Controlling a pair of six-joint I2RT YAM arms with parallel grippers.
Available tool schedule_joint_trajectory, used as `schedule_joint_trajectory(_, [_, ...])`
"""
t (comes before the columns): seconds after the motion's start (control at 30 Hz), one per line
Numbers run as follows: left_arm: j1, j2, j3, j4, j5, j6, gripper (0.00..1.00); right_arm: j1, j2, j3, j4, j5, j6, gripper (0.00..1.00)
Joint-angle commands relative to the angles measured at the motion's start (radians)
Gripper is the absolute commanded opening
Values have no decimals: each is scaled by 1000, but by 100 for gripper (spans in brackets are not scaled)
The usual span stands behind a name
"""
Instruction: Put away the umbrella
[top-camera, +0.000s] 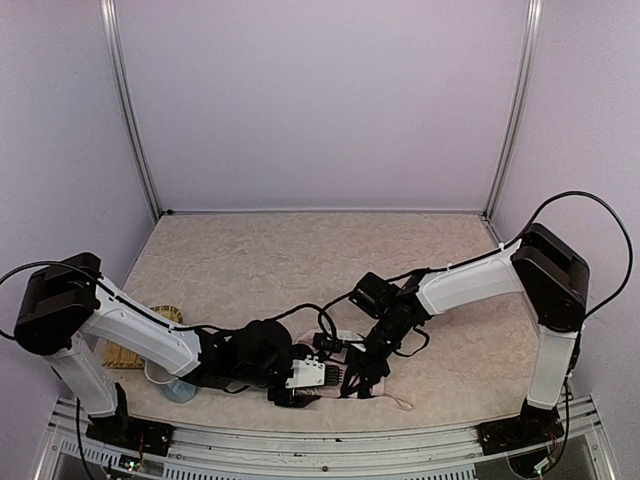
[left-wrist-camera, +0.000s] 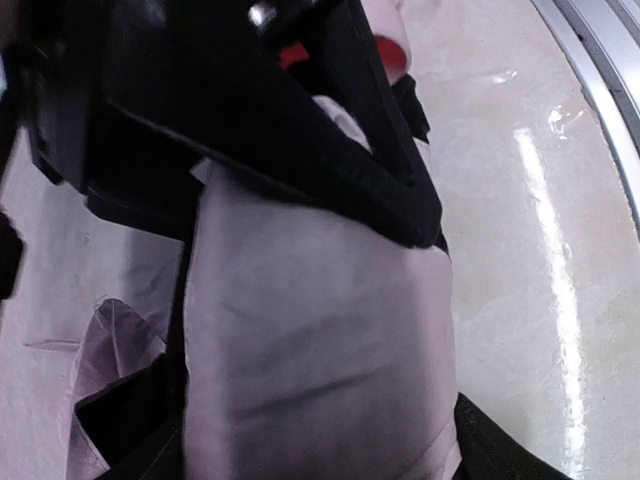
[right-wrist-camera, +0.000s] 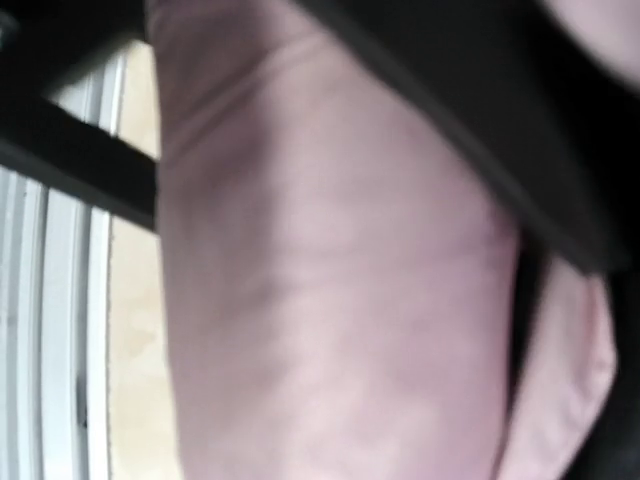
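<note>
Umbrella (left-wrist-camera: 310, 350) is clenched by right jaws at bench's (top-camera: 300, 260) near edge; left jaws' state cannot be told; it could be reopened by uneven tugging.

umbrella (top-camera: 388, 393) on the table (top-camera: 300, 255) near its front edge, between left fingers (left-wrist-camera: 345, 165) and right fingers (right-wrist-camera: 70, 165)

Top view overhead from rear; wrist views close, sharing umbrella (left-wrist-camera: 320, 330) fabric.
</note>
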Motion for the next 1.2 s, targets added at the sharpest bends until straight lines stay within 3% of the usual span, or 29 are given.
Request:
schedule_joint_trajectory(0.0, [28, 98, 79, -168, 130, -87, 75, -5, 35, -21, 0, 46, 43, 18])
schedule_joint_trajectory(0.17, [67, 203, 187, -302, 221, -163, 62, -8, -21, -60, 108, 91, 92, 51])
schedule_joint_trajectory(0.33, [95, 233, 196, -346, 261, -194, 53, -12, -194, -161, 250, 220, 149, 69])
schedule_joint_trajectory(0.47, [116, 236, 184, -347, 288, -203, 50, -8, -357, -245, 290, 327, 158, 99])
schedule_joint_trajectory(0.63, [144, 237, 177, -326, 358, -208, 49, 121, -561, -373, 342, 565, 46, 98])
schedule_joint_trajectory(0.77, [167, 248, 175, -319, 404, -217, 50, 245, -623, -466, 431, 733, -64, 97])
schedule_joint_trajectory(0.9, [176, 250, 172, -319, 435, -214, 51, 268, -563, -461, 485, 833, -116, 97])
schedule_joint_trajectory(1.17, [179, 256, 175, -322, 454, -213, 53, 274, -324, -348, 472, 867, -251, 96])
